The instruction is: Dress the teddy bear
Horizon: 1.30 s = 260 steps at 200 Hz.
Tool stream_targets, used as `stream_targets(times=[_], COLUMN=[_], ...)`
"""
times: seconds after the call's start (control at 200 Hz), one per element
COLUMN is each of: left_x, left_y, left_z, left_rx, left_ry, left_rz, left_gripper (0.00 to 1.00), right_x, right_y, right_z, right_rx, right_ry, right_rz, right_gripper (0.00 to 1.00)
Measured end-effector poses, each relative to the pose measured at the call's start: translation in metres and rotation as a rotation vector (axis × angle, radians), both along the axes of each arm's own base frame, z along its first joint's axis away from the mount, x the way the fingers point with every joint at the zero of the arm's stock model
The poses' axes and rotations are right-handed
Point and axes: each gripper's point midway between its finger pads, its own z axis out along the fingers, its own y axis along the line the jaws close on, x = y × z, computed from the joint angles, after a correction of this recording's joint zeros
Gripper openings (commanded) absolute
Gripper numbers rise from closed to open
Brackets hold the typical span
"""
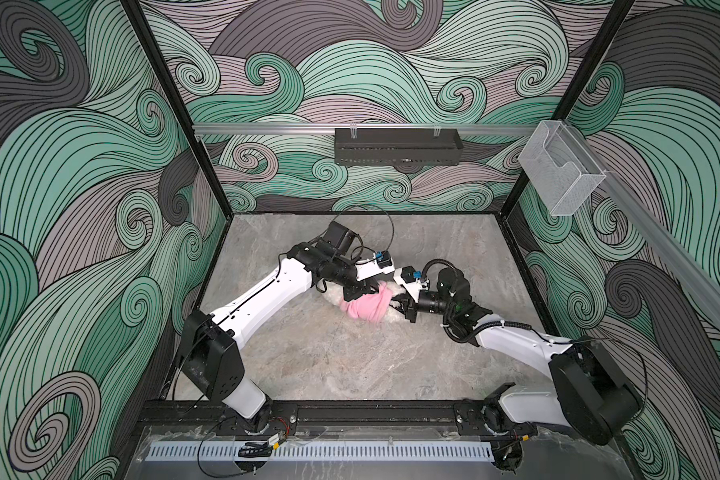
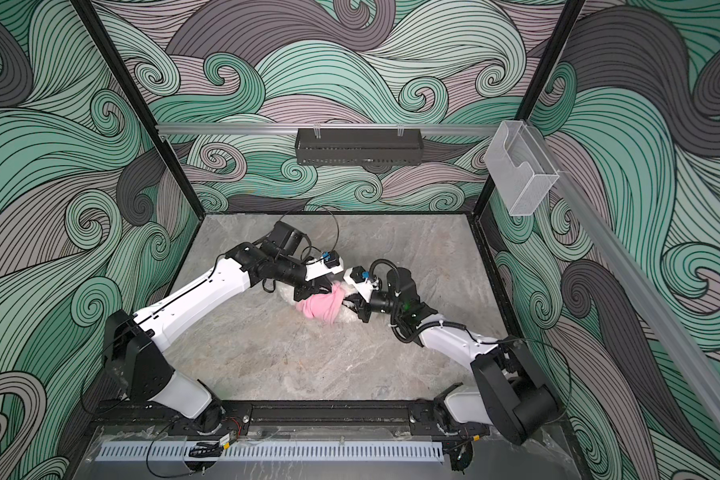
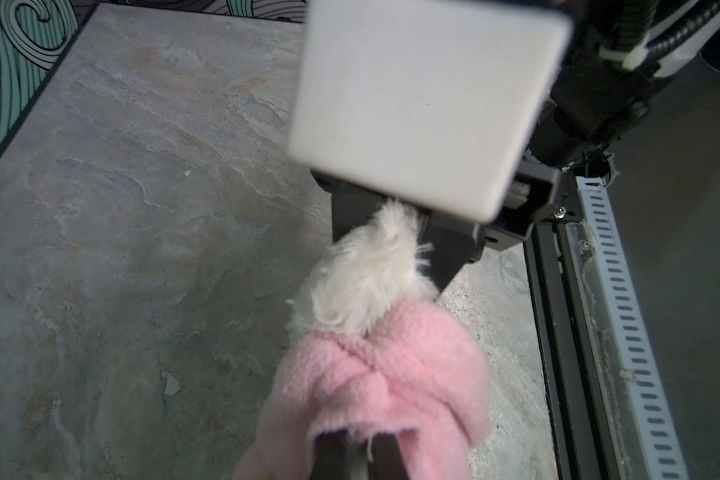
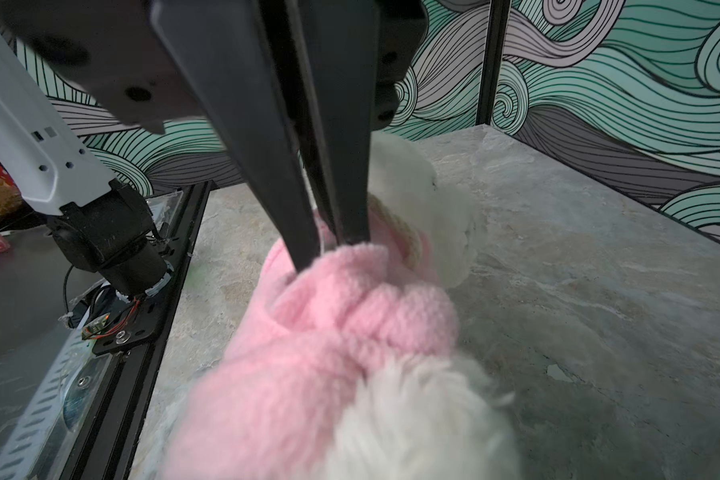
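The teddy bear is held up above the middle of the tabletop, between the two arms. Most of it is wrapped in a bunched pink shirt. White plush shows at both ends of the pink bundle in both top views; which end is the head I cannot tell from there. In the right wrist view, a cream ribbed edge of the shirt sits against a rounded mass of white fur.

The left hand comes down onto the shirt on the side toward its own arm. Its two dark fingers are pressed together, with a fold of pink fabric pinched between the tips. The cloth puckers into a ridge just beside them.

The right hand meets the bear from the opposite side. Its jaws are closed on a tuft of fluffy white plush that sticks out of the shirt; whether that tuft is an arm or a leg is not clear. The two hands are near each other, with only the bundle between them.

The tabletop is grey, stone-patterned, and bare around the bear. The enclosure's walls carry green and grey swirls. A black tray hangs on the back rail, and a clear plastic holder hangs on the side rail to the right.
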Motion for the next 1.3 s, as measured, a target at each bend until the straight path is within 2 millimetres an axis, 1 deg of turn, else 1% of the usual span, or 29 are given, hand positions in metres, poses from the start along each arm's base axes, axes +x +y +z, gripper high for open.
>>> stream_targets(times=[0.02, 0.095, 0.175, 0.225, 0.3, 0.35, 0.41, 0.51, 0.725, 0.89, 0.99, 1.085, 1.13, 1.195, 1.3], left_x=[0.0, 0.0, -0.003, -0.004, 0.003, 0.006, 0.008, 0.01, 0.02, 0.025, 0.026, 0.028, 0.028, 0.024, 0.017], left_y=[0.002, 0.009, 0.02, 0.024, 0.031, 0.033, 0.033, 0.033, 0.036, 0.049, 0.059, 0.064, 0.065, 0.062, 0.049], left_z=[0.002, 0.02, 0.045, 0.058, 0.077, 0.083, 0.082, 0.078, 0.076, 0.073, 0.066, 0.059, 0.058, 0.058, 0.054], left_rx=[-0.013, -0.104, -0.222, -0.285, -0.366, -0.409, -0.445, -0.479, -0.549, -0.575, -0.585, -0.581, -0.58, -0.566, -0.485], left_ry=[-0.002, -0.024, -0.039, -0.026, -0.001, 0.019, 0.053, 0.12, 0.18, 0.179, 0.175, 0.175, 0.175, 0.149, 0.083], left_rz=[0.017, 0.103, 0.188, 0.224, 0.29, 0.319, 0.346, 0.39, 0.474, 0.586, 0.657, 0.696, 0.696, 0.652, 0.558], left_gripper=[0.0, 0.0, 0.0, 0.0, 0.0, 0.0, 0.0, 0.0, 0.0, 0.0, 0.0, 0.0, 0.0, 0.0, 0.0], right_x=[0.001, 0.003, 0.003, 0.002, 0.003, 0.005, 0.007, 0.011, 0.019, 0.022, 0.021, 0.021, 0.021, 0.022, 0.024], right_y=[0.0, -0.003, -0.009, -0.012, -0.018, -0.021, -0.023, -0.026, -0.03, -0.03, -0.028, -0.024, -0.024, -0.023, -0.021], right_z=[0.002, 0.012, 0.027, 0.036, 0.044, 0.047, 0.048, 0.045, 0.045, 0.043, 0.039, 0.036, 0.034, 0.032, 0.031], right_rx=[0.007, 0.041, 0.084, 0.11, 0.14, 0.159, 0.177, 0.196, 0.249, 0.279, 0.277, 0.265, 0.26, 0.246, 0.219], right_ry=[-0.009, -0.049, -0.1, -0.131, -0.154, -0.153, -0.138, -0.085, 0.023, 0.101, 0.146, 0.173, 0.179, 0.187, 0.172], right_rz=[-0.005, -0.032, -0.061, -0.077, -0.121, -0.146, -0.17, -0.208, -0.27, -0.306, -0.322, -0.33, -0.336, -0.337, -0.324], right_gripper=[0.0, 0.0, 0.0, 0.0, 0.0, 0.0, 0.0, 0.0, 0.0, 0.0, 0.0, 0.0, 0.0, 0.0, 0.0])
